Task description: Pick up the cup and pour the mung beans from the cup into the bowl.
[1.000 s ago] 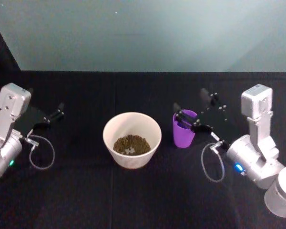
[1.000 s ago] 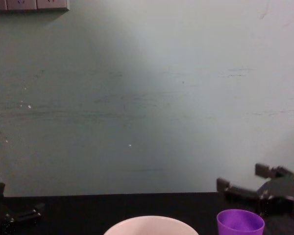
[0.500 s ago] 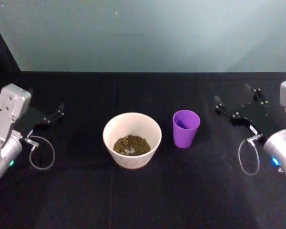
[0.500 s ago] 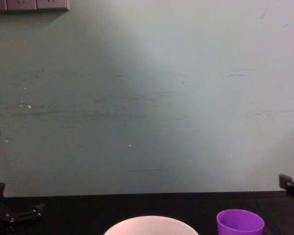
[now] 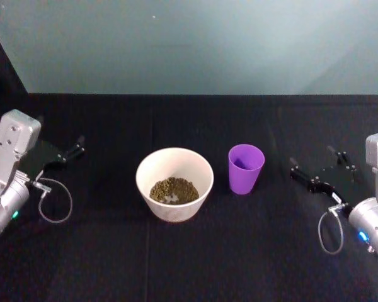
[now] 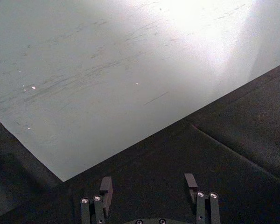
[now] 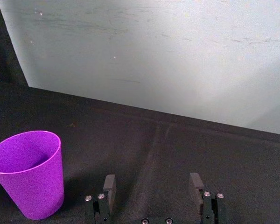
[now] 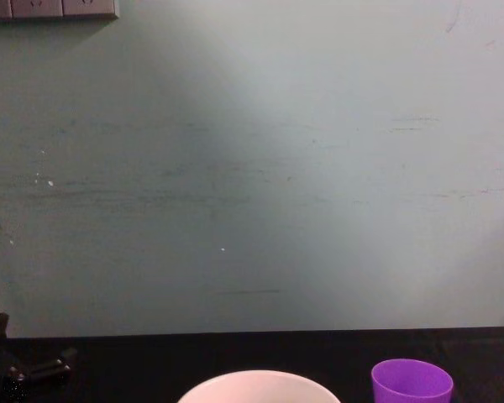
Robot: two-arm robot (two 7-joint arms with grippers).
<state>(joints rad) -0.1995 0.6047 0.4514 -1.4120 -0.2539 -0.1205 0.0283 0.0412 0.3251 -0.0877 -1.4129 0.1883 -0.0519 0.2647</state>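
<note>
Cup (image 5: pixel 246 168): purple plastic tumbler, tapered, thin rim, upright on black cloth table (image 5: pixel 189 251), just R of bowl (image 5: pixel 174 184), not touching. Bowl: wide, round, white, smooth rim, w/ mound of small brownish-green mung beans (image 5: pixel 174 190) at bottom.

R gripper (image 5: pixel 315 168): black fingers spread wide, holding nothing, well R of cup, low over cloth. In R wrist view the cup (image 7: pixel 29 173) sits off to the side of the fingers (image 7: pixel 109 184), clear of them.

L gripper (image 5: pixel 72 148): parked far L edge of table, fingers (image 6: pixel 105 185) wide apart, nothing between. Matte grey-green wall (image 8: pixel 252 168) behind, faint scuffs.
</note>
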